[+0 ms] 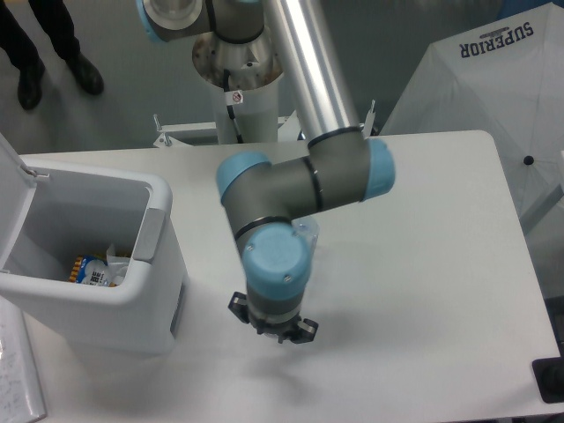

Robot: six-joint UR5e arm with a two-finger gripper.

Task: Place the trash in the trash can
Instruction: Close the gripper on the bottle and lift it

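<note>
Jaws (273,333) visible below wrist, state unclear; wrapper (305,233) behind arm, bottle (88,270) in bin (154,233).

A white table (441,264) stands on grey floor (123,79), a white "SUPERIOR" umbrella (493,79) beside it
</note>
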